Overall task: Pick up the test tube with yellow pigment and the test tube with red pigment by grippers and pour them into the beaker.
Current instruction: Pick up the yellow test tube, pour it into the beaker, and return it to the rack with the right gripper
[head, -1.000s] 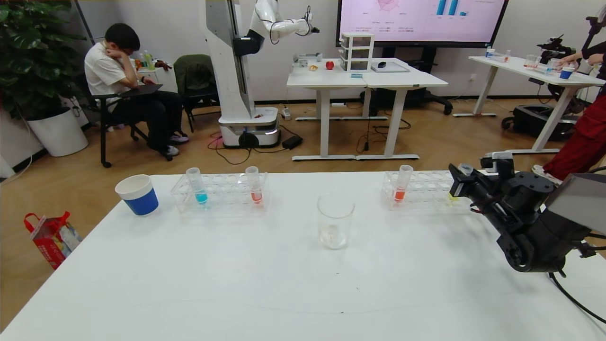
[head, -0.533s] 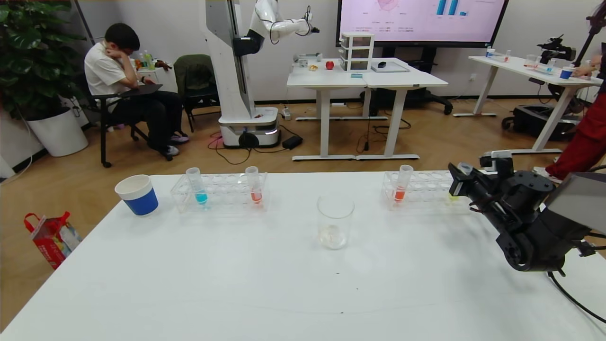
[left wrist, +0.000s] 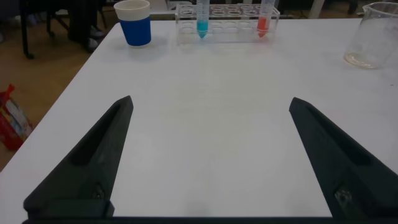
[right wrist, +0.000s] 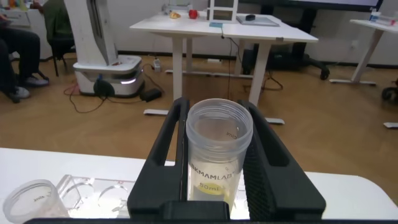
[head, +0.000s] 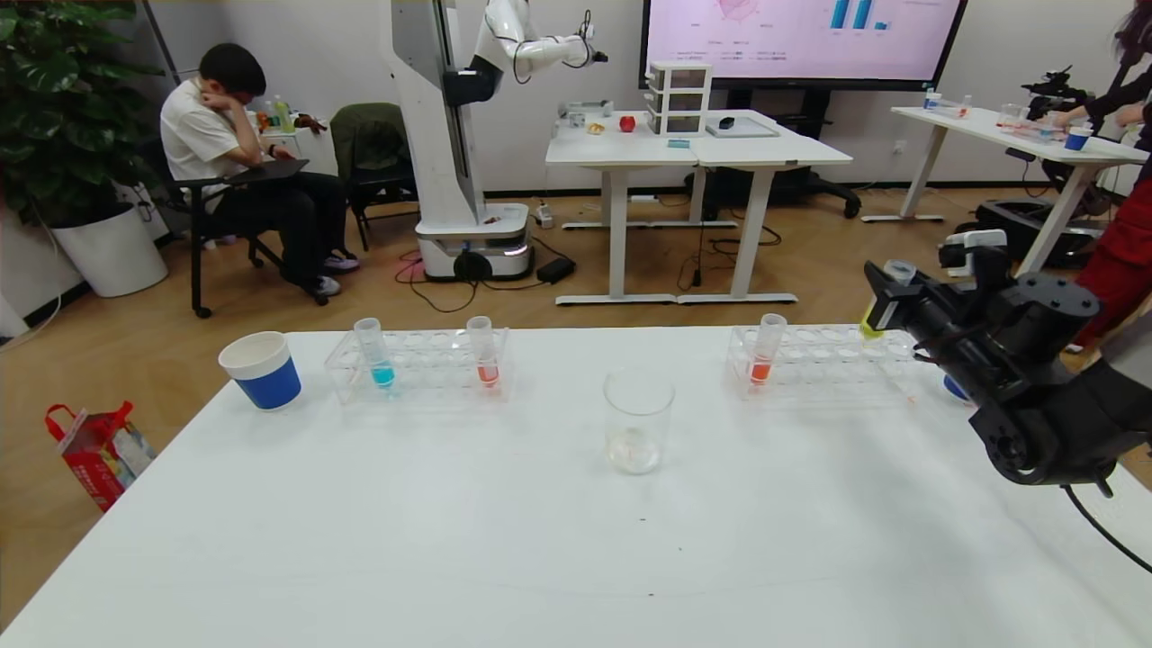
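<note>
My right gripper (head: 886, 301) is shut on the test tube with yellow pigment (head: 871, 329) and holds it upright just above the right rack (head: 823, 367). In the right wrist view the tube (right wrist: 219, 158) sits between the two black fingers (right wrist: 163, 162). A tube with red liquid (head: 763, 355) stands at the left end of that rack. Another red tube (head: 484, 355) stands in the left rack (head: 423, 364). The beaker (head: 637, 420) stands at the table's middle and also shows in the left wrist view (left wrist: 375, 35). My left gripper (left wrist: 211, 109) is open and empty over the near table.
A blue-liquid tube (head: 376, 357) stands in the left rack. A blue cup with a white rim (head: 261, 369) stands at the far left, another blue cup (head: 952, 387) behind my right arm. A rack hole (right wrist: 28, 200) shows below the held tube.
My right gripper has risen with the yellow tube, lifting it out of the right rack. The left arm, the beaker and the other tubes have not moved.
</note>
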Robot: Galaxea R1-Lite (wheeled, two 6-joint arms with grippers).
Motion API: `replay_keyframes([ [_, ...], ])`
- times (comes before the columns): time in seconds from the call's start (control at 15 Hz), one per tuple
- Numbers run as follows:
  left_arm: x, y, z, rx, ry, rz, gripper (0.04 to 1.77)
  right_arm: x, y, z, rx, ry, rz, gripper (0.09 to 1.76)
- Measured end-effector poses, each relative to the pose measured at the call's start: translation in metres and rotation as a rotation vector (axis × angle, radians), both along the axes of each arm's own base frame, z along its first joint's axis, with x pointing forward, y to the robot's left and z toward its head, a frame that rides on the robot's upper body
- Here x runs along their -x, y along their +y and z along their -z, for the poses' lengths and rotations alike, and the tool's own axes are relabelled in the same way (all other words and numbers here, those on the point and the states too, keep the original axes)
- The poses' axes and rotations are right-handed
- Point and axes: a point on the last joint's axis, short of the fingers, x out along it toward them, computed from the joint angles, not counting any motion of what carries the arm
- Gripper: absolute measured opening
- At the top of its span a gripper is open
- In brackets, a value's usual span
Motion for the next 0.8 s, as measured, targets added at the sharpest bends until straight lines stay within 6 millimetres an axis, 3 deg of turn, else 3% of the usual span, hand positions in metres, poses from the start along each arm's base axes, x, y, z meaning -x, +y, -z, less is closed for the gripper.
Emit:
replay_keyframes([
  [0.27,0.0,0.0,0.0,0.0,0.0,0.0,1.75,0.005,0.007,-0.023,0.005,-0.042,-0.017,0.51],
  [0.47,0.0,0.0,0.0,0.0,0.0,0.0,1.75,0.003,0.026,-0.042,0.094,-0.06,-0.112,0.51],
  [0.8,0.0,0.0,0.0,0.0,0.0,0.0,1.75,0.007,0.086,-0.061,0.284,-0.181,-0.357,0.51],
])
